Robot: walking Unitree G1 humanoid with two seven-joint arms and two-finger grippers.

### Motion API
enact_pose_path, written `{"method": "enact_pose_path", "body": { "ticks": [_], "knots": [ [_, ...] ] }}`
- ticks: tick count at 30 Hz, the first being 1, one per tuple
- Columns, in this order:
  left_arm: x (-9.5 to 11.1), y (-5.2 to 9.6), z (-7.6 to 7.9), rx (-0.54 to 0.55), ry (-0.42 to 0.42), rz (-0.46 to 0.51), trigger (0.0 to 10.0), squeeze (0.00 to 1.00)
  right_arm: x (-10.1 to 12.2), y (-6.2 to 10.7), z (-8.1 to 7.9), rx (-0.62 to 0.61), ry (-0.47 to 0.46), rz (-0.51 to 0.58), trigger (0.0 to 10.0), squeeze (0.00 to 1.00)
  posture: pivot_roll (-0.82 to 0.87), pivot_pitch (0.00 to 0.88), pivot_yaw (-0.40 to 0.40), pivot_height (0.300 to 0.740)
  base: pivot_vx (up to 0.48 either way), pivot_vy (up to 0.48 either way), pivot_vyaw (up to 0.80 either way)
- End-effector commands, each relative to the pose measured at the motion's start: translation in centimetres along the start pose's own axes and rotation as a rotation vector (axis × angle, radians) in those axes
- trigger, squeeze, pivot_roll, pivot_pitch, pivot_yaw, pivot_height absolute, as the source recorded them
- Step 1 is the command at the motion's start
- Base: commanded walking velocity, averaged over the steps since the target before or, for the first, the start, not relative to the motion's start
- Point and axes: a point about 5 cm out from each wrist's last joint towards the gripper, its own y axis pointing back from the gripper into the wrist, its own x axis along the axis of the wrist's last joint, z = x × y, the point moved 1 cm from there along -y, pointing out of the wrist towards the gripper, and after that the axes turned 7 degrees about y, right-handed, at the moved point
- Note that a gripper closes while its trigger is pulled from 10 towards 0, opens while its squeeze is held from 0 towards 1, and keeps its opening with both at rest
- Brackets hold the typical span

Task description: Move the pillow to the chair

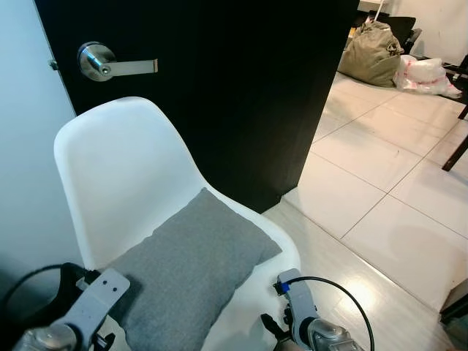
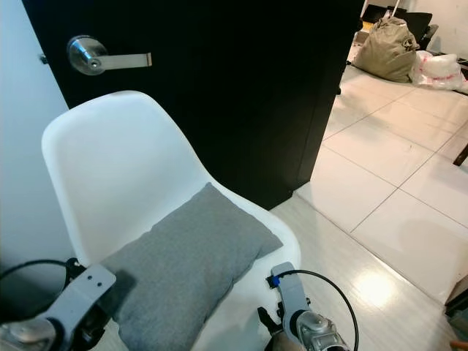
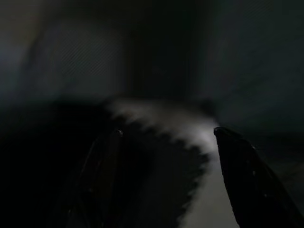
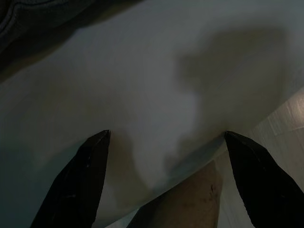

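A grey pillow (image 1: 186, 270) lies flat on the seat of a white shell chair (image 1: 124, 168), one corner pointing at the backrest. My left arm (image 1: 80, 307) is low at the pillow's near left corner. In the dark left wrist view, the left gripper (image 3: 166, 133) is open with its fingers spread wide. My right arm (image 1: 307, 325) is at the chair's front right edge. The right gripper (image 4: 166, 135) is open over the white seat (image 4: 142, 85), holding nothing, with the dark pillow edge (image 4: 42, 19) beyond it.
A black door (image 1: 241, 80) with a silver lever handle (image 1: 110, 66) stands right behind the chair. Pale floor tiles (image 1: 380, 190) stretch to the right. A tan bag (image 1: 373, 55) and a white plastic bag (image 1: 424, 73) lie far back.
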Motion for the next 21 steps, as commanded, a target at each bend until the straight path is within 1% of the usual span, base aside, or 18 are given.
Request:
{"method": "enact_pose_path", "body": {
  "ticks": [1, 2, 3, 5, 6, 7, 8, 9, 10, 11, 12, 13, 14, 15, 18, 19, 20, 21],
  "knots": [
    [1.7, 0.5, 1.1, -0.111, 0.047, 0.1, 10.0, 0.0, -2.2, 0.2, -1.0, 0.04, -0.029, -0.093, 10.0, 0.0, 0.07, 0.057, -0.07, 0.592, 0.0, 0.0, 0.0],
    [3.1, 0.9, 1.6, -0.175, 0.048, 0.193, 10.0, 0.0, -2.2, 0.1, -1.1, 0.042, -0.033, -0.091, 10.0, 0.0, 0.07, 0.057, -0.07, 0.592, 0.0, 0.0, 0.0],
    [3.1, 0.9, 1.6, -0.175, 0.048, 0.193, 10.0, 0.0, -2.2, 0.1, -1.1, 0.042, -0.033, -0.091, 10.0, 0.0, 0.07, 0.057, -0.07, 0.592, 0.0, 0.0, 0.0],
    [4.7, 1.8, 3.1, -0.334, 0.072, 0.332, 10.0, 0.0, -2.2, 0.1, -1.2, 0.047, -0.045, -0.082, 10.0, 0.0, 0.07, 0.051, -0.065, 0.592, 0.0, 0.0, 0.0],
    [5.2, 2.1, 3.7, -0.394, 0.085, 0.386, 10.0, 0.0, -2.1, 0.1, -1.2, 0.049, -0.052, -0.078, 10.0, 0.0, 0.07, 0.051, -0.065, 0.592, 0.0, 0.0, 0.0],
    [5.5, 2.4, 4.1, -0.445, 0.106, 0.426, 10.0, 0.0, -2.1, 0.1, -1.2, 0.05, -0.057, -0.072, 10.0, 0.0, 0.07, 0.05, -0.064, 0.592, 0.0, 0.0, 0.0],
    [5.5, 2.4, 4.1, -0.445, 0.106, 0.426, 10.0, 0.0, -2.1, 0.1, -1.2, 0.05, -0.057, -0.072, 10.0, 0.0, 0.07, 0.05, -0.064, 0.592, 0.0, 0.0, 0.0],
    [5.8, 2.6, 4.5, -0.493, 0.145, 0.468, 10.0, 0.0, -2.0, 0.1, -1.2, 0.051, -0.07, -0.063, 10.0, 0.0, 0.07, 0.05, -0.063, 0.592, 0.0, 0.0, 0.0],
    [5.8, 2.3, 4.8, -0.513, 0.187, 0.488, 10.0, 0.0, -1.8, 0.1, -1.1, 0.046, -0.092, -0.049, 10.0, 0.0, 0.06, 0.05, -0.063, 0.592, 0.0, 0.0, 0.0],
    [6.0, 2.0, 5.0, -0.539, 0.26, 0.519, 10.0, 0.0, -1.6, 0.2, -0.8, 0.037, -0.121, -0.029, 10.0, 0.0, 0.06, 0.05, -0.063, 0.592, 0.0, 0.0, 0.0],
    [6.0, 1.3, 4.9, -0.522, 0.323, 0.528, 10.0, 0.0, -1.3, 0.2, -0.5, 0.027, -0.159, -0.004, 10.0, 0.0, 0.06, 0.051, -0.062, 0.592, 0.0, 0.0, 0.0],
    [5.9, 0.4, 4.7, -0.481, 0.37, 0.52, 10.0, 0.0, -1.0, 0.3, -0.1, 0.008, -0.185, 0.027, 10.0, 0.0, 0.06, 0.052, -0.061, 0.592, 0.0, 0.0, 0.0],
    [5.9, 0.4, 4.7, -0.481, 0.37, 0.52, 10.0, 0.0, -1.0, 0.3, -0.1, 0.008, -0.185, 0.027, 10.0, 0.0, 0.06, 0.052, -0.061, 0.592, 0.0, 0.0, 0.0],
    [5.7, -0.5, 4.5, -0.44, 0.41, 0.514, 10.0, 0.0, -0.7, 0.4, 0.4, -0.014, -0.205, 0.054, 10.0, 0.0, 0.07, 0.052, -0.062, 0.592, 0.0, 0.0, 0.0],
    [4.9, -3.3, 3.5, -0.251, 0.537, 0.498, 10.0, 0.0, -0.2, 0.5, 1.2, -0.06, -0.233, 0.084, 10.0, 0.0, 0.06, 0.053, -0.056, 0.607, 0.0, 0.0, 0.0],
    [4.7, -4.0, 3.3, -0.18, 0.548, 0.493, 10.0, 0.0, -0.1, 0.6, 1.3, -0.065, -0.235, 0.089, 10.0, 0.0, 0.06, 0.053, -0.056, 0.612, 0.0, 0.0, 0.0],
    [4.5, -4.5, 3.1, -0.136, 0.558, 0.491, 10.0, 0.0, -0.1, 0.6, 1.4, -0.068, -0.235, 0.094, 10.0, 0.0, 0.06, 0.053, -0.056, 0.617, 0.0, 0.0, 0.0],
    [4.5, -4.9, 3.1, -0.117, 0.602, 0.491, 10.0, 0.0, 0.0, 0.6, 1.4, -0.07, -0.236, 0.099, 10.0, 0.0, 0.06, 0.051, -0.058, 0.622, 0.0, 0.0, 0.0]
  ]
}}
